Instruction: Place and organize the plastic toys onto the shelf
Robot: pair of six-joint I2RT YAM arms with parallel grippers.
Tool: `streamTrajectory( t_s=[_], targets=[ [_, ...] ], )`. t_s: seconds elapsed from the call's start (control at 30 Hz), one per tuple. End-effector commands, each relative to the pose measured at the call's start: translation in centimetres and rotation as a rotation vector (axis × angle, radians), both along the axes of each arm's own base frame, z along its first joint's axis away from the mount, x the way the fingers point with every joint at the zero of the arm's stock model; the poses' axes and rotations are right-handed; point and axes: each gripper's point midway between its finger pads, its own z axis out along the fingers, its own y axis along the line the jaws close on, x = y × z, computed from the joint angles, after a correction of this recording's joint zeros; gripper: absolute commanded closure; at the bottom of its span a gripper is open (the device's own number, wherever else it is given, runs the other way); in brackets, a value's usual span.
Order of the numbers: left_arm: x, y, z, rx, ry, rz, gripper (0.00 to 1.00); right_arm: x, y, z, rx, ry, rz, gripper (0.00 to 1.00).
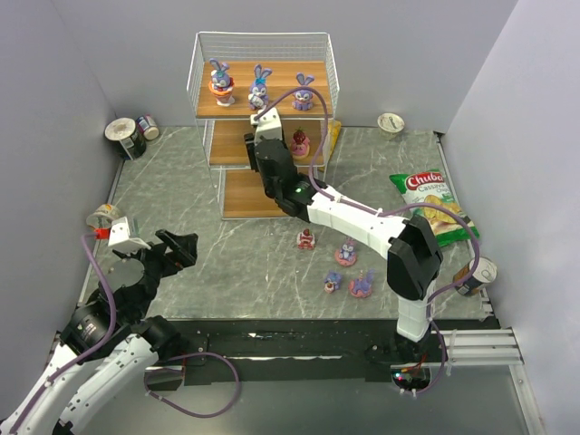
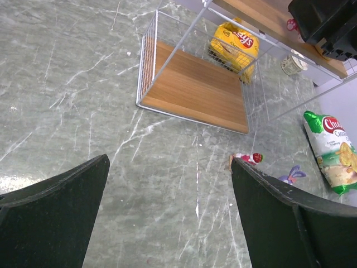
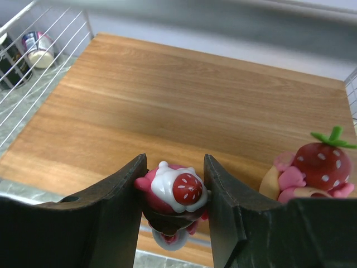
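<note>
the right gripper (image 3: 174, 167) holds a pink-red toy (image 3: 177, 188) in half-closed jaws at the front edge of the shelf's middle board (image 3: 184, 95). free wood lies straight ahead, left of the strawberry toy (image 3: 322, 166). the left gripper (image 2: 168, 164) is wide open, well apart.

Green chip bag (image 1: 433, 204) is displaying a partly legible brand, "Chub…", in white letters on a red panel, with "Cassava" printed beneath it. Yellow bag (image 2: 237, 40) is showing the red "Chu…" logo. Other lettering is staying illegible.
</note>
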Motion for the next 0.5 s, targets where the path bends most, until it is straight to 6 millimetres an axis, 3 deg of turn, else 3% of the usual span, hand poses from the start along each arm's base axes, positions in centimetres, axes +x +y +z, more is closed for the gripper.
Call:
streamTrajectory(
  t_s=[0.0,0.17,0.47],
  targets=[
    [0.1,0.3,0.4,-0.006,-0.005,0.021,0.04,1.2,-0.7,1.3,0.061,-0.049,-0.027,0.74],
    [0.1,0.3,0.4,-0.008,-0.007,0.021,0.03,1.6,-1.2,0.7,0.056,-0.043,-0.037,0.72],
    [0.0,0.5,0.5,-0.010,-0.009,0.029,0.04,1.2,-0.2,-0.4,0.093,-0.009,-0.006,0.70]
  ],
)
